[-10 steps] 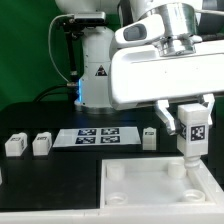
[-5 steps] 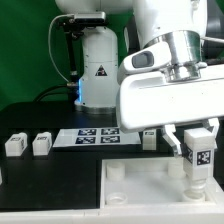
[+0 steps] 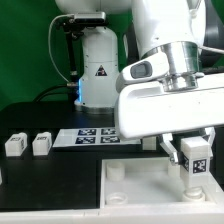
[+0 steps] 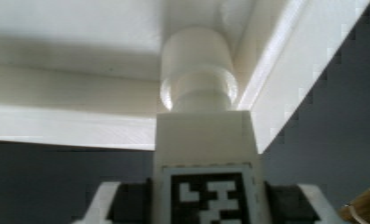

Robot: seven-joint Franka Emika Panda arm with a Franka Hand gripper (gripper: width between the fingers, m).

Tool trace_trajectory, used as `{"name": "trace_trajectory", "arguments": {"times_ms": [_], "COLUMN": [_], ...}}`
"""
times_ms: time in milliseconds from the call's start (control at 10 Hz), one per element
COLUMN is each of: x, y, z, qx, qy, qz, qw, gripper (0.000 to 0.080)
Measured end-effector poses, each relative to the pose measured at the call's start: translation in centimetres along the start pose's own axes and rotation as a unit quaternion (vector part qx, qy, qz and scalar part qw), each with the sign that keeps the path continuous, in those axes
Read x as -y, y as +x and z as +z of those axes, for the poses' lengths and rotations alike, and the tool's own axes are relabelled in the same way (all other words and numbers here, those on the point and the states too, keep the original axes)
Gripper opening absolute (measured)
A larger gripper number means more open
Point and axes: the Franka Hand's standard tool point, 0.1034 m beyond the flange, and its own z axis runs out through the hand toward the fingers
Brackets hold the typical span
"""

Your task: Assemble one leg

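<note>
Clamping a small white leg (image 3: 197,168) between its two fingers, the gripper (image 3: 196,152) of the Franka arm hangs low over the large white panel (image 3: 135,190), at the corner on the exterior view's right. The leg is held upright, with its square black-and-white marker (image 3: 197,158) facing the camera. Its round lower end points straight down at the panel's corner. Whether that end already sits in a socket cannot be told from the exterior view.

In the wrist view the leg (image 4: 207,145) fills the middle of the picture. Its marker (image 4: 212,200) lies close to the lens, and its round stem (image 4: 200,75) reaches to the inside corner where the panel's (image 4: 75,110) raised rim turns. Pale fingers (image 4: 107,205) press against both flanks of the leg's square body.

Behind the panel, the marker board (image 3: 92,137) lies flat on the dark table (image 3: 40,172), its row of tags partly covered by the arm's white housing. On the exterior view's left, well apart from the gripper, a first loose block (image 3: 14,144) and a second loose block (image 3: 41,144) stand side by side on the table. The arm's white base (image 3: 98,60) rises at the back, with a triangular warning sticker on its front.
</note>
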Motion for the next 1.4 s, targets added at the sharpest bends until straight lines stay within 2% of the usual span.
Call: {"name": "trace_trajectory", "arguments": {"times_ms": [400, 900, 1000, 1100, 1400], "x": [0.2, 0.1, 0.1, 0.1, 0.1], "y": [-1.2, -1.2, -1.2, -1.2, -1.2], "z": [1.0, 1.1, 1.1, 1.1, 1.1], "qx": [0.009, 0.003, 0.003, 0.003, 0.003], "qy": [0.001, -0.001, -0.001, -0.001, -0.001], "qz": [-0.001, -0.002, -0.002, -0.002, -0.002], "qw": [1.0, 1.0, 1.0, 1.0, 1.0], "gripper": [0.0288, 0.0289, 0.0477, 0.061, 0.0647]}}
